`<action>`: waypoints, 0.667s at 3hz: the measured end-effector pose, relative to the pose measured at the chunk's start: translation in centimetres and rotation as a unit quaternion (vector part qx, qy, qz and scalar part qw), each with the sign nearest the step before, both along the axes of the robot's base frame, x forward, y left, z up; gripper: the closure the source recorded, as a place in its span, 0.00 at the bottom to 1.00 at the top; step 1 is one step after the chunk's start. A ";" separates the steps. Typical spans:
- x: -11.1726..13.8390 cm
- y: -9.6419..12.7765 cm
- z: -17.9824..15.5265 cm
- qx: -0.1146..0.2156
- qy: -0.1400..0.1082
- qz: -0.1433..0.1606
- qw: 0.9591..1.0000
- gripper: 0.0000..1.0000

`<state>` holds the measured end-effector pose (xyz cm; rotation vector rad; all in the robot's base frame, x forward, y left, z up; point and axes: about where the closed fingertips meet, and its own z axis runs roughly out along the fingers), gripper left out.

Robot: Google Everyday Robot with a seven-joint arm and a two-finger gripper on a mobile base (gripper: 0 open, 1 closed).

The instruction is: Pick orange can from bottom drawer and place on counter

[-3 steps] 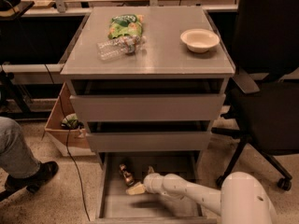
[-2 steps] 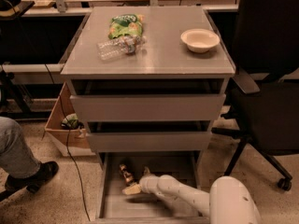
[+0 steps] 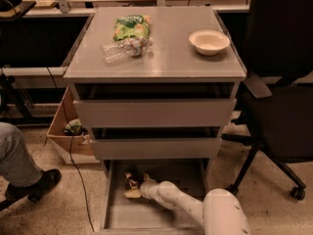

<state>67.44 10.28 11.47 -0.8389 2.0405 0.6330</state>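
The bottom drawer [image 3: 146,214] is pulled open at floor level under two shallower grey drawers. The orange can [image 3: 130,179] lies in the drawer's back left part, small and dark with a shiny glint. My gripper [image 3: 134,190] reaches down into the drawer on a white arm [image 3: 176,202] coming from the lower right. It sits right at the can, just in front of it. Whether it touches the can does not show. The counter [image 3: 166,62] is the grey top of the cabinet, above all three drawers.
On the counter lie a green snack bag [image 3: 131,27], a clear plastic bottle [image 3: 122,49] and a white bowl [image 3: 209,41]. A black office chair [image 3: 283,106] stands close on the right. A cardboard box [image 3: 66,136] and a person's leg and shoe [image 3: 24,175] are on the left.
My arm has slid left and deeper into the drawer, bringing the gripper closer to the can. The can and the things on the counter have not moved.
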 end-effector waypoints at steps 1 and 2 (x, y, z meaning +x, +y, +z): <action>0.8 0.8 -0.1 0.005 -0.003 -0.006 1.000 0.41; 0.9 0.1 2.5 0.006 -0.026 -0.012 1.000 0.72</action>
